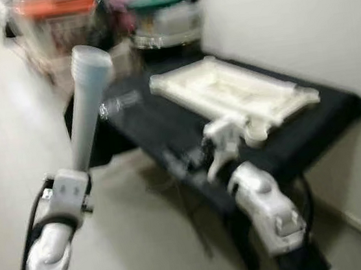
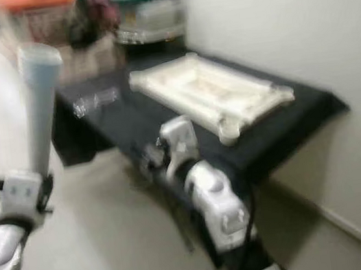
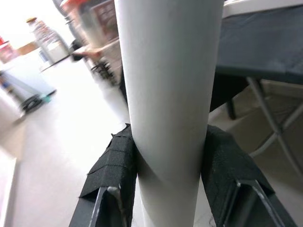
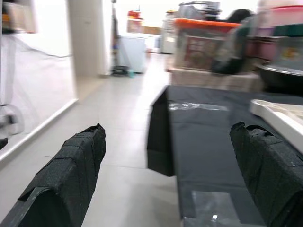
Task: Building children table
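Observation:
My left gripper (image 3: pixel 168 158) is shut on a pale grey table leg (image 1: pixel 89 103), a long tube that it holds upright over the floor, left of the black-covered table (image 1: pixel 144 129). Its black pads (image 3: pixel 113 163) press the tube on both sides. A white child's tabletop (image 1: pixel 231 90) lies upside down on the black cloth near the wall. My right gripper (image 4: pixel 168 175) is open with nothing between its fingers (image 4: pixel 66 175), and it hovers at the table's front edge, pointing along the cloth. The eye views are blurred.
Clear tape is stuck on the cloth left of the tabletop. An orange-lidded box (image 1: pixel 55 7) and stacked containers (image 1: pixel 164 19) crowd the far end. A white wall (image 1: pixel 298 24) runs along the right. Pale floor (image 1: pixel 11 141) stretches to the left.

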